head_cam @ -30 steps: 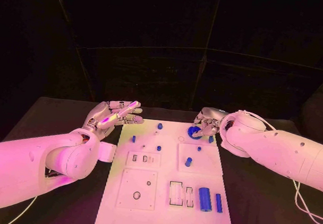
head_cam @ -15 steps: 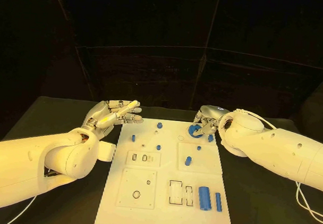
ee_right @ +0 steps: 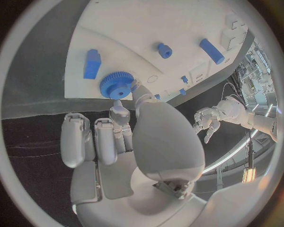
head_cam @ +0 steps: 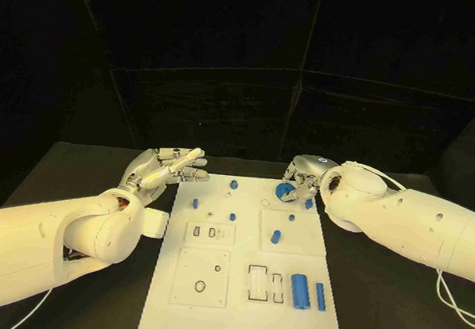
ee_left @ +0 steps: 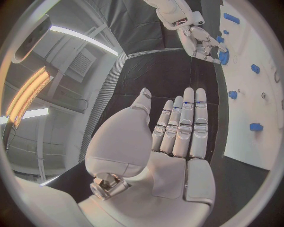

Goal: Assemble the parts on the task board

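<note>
Right hand point(ee_right: 127, 137) pinched blue gear point(ee_right: 117, 85) at far right corner of task board point(head_cam: 239, 322); left hand point(head_cam: 167, 168) open, idle beside board. Risk judged: thin fingertip hold, gear could slip or seat crooked

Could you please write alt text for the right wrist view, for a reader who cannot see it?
The right hand touches a blue gear at the edge of the white task board, with more blue parts lying beyond.
</note>
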